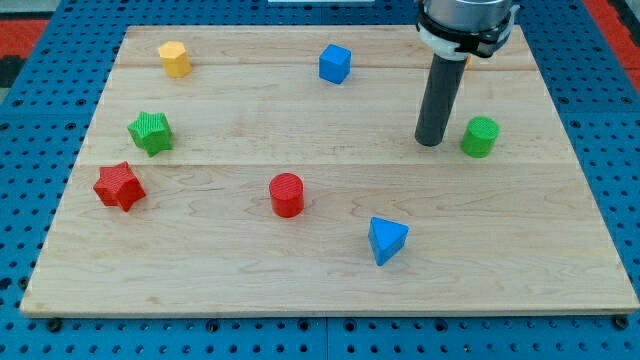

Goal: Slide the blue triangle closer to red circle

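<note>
My tip (431, 143) rests on the board (300, 290) in its upper right part, just to the view's left of the green cylinder (480, 137) and apart from it. There is no gripper here, so nothing spread or pinched: the rod is a bare end, touching no block. An orange block shows as a sliver behind the rod's collar, too hidden to name its shape.

The blue triangle (386, 240) lies well below my tip and a little to the view's left, near the board's bottom edge. The red circle (287, 194) stands to the view's left of it and slightly higher, with bare wood between them.

Further off: a blue cube (335, 63) at the top middle, a yellow block (174, 59) at the top left, a green star (150, 132) and a red star (119, 186) on the left side.

The triangle looks like a small, stiff plastic piece, light, likely to slide easily on the smooth wood and to spin if pushed off-centre. I cannot grasp it; the place to press, I judge, is its right, lower side, at the middle of that face, so the push runs through its centre toward the circle. A corner contact would probably turn it aside, and too long a push would knock the circle
</note>
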Tool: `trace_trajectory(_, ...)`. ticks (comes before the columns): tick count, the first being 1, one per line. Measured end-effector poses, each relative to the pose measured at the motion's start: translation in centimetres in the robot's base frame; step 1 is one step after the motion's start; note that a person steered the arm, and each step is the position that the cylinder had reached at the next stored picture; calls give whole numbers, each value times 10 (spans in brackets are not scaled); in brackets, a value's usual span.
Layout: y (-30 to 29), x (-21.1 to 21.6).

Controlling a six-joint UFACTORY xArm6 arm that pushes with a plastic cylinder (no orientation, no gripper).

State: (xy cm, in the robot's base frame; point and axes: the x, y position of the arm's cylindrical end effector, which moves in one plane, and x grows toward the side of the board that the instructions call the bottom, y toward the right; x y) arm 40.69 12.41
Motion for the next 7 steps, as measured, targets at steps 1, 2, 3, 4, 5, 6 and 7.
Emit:
trace_trajectory(1, -26, 0)
trace_trajectory(2, -78, 1)
trace_trajectory(3, -53, 44)
trace_trajectory(4, 4, 85)
trace_trajectory(5, 11, 136)
trace_trajectory(6, -54, 152)
trace_trajectory(7, -169, 152)
